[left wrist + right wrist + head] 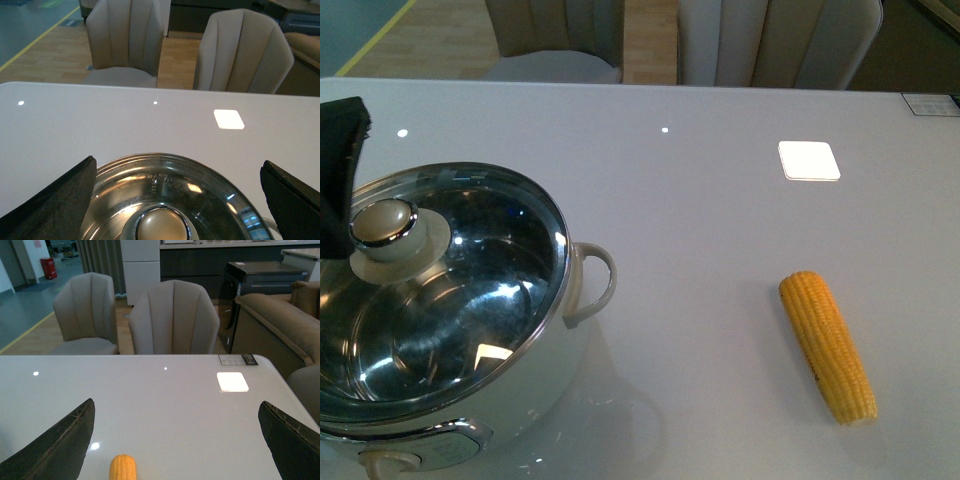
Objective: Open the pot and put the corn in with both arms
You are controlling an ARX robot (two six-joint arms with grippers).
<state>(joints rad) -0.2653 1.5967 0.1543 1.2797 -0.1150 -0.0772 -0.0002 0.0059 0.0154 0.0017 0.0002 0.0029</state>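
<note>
Pot [578, 335] sits at the near edge of the table [700, 230], its glass lid [450, 300] shut on it and a control knob [390, 463] on its front. Over the lid knob [384, 222] hangs the left gripper [177, 164], jaws spread wide with the knob between them, not pinched. Well to the pot's right, the corn [827, 345] lies flat on the table. The right gripper [176, 407] hovers there, jaws likewise spread and holding nothing, with the corn's end showing between them. Beyond the pot, past the table's far edge, stand two chairs [127, 40].

Tabletop [700, 220] holds one pot [558, 385], one lid [470, 290], one corn cob [827, 346], and one card [930, 104] at its far right corner. Beyond stand two chairs [172, 317].
</note>
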